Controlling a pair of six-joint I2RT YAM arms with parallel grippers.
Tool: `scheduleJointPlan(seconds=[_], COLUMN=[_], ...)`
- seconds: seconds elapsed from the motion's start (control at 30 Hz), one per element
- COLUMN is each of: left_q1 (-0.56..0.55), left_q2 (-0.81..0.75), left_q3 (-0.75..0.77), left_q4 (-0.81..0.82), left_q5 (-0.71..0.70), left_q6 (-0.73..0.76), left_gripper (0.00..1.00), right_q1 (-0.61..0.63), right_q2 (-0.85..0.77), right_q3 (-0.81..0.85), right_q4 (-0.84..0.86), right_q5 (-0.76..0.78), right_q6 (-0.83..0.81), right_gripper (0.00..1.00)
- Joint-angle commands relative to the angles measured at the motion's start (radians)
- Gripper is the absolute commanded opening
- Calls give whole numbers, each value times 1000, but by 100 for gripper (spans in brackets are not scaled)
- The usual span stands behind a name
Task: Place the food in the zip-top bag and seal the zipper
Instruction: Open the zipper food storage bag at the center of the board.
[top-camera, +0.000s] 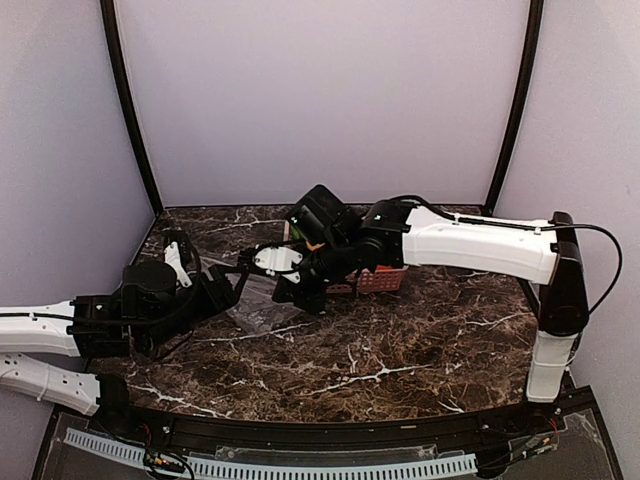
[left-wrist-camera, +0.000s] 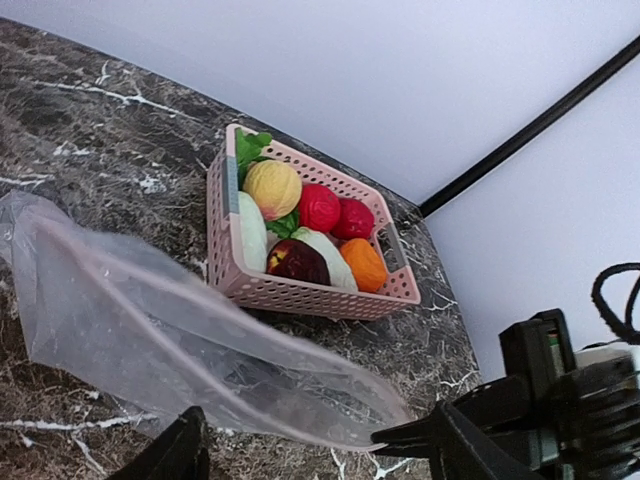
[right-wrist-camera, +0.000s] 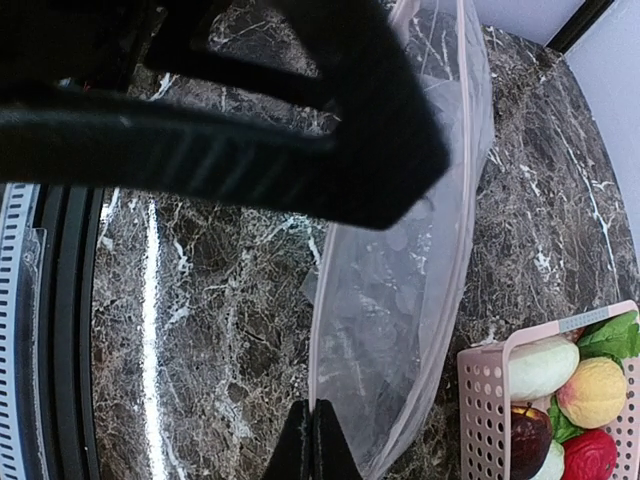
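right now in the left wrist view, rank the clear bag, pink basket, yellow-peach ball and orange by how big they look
1. clear zip-top bag, though it is also nearest the camera
2. pink mesh basket
3. yellow-peach ball
4. orange, only a little smaller than the ball

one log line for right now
right gripper: shut on zip-top bag edge | left gripper: open near bag | food: in pink basket | bag: empty

Near table (top-camera: 400, 360): open marble, free passage.
Left of pink basket (left-wrist-camera: 300, 293): zip-top bag (left-wrist-camera: 150, 330) lies across.
Centre: right arm (top-camera: 470, 240) spans.
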Motion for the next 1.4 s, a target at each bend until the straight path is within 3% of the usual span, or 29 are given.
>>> scheduleJointPlan(seconds=[0.0, 0.57, 0.87, 1.37], left_q1=[-7, -18, -20, -19], left_q2=[11, 87, 90, 167], left_q3=[7, 31, 30, 105], left_q4=[-163, -65, 64, -185], left_q5=[-76, -77, 16, -89], left_q6=[-187, -191, -111, -324], left_gripper=[70, 64, 65, 49], right_q1=[13, 53, 57, 99], right_q2=[13, 30, 57, 88], right_q3=[64, 91, 100, 147], right_q4=[19, 9, 12, 10], right_q5=[46, 67, 152, 191], right_q6=[39, 52, 60, 52], right_gripper=[0, 0, 0, 0])
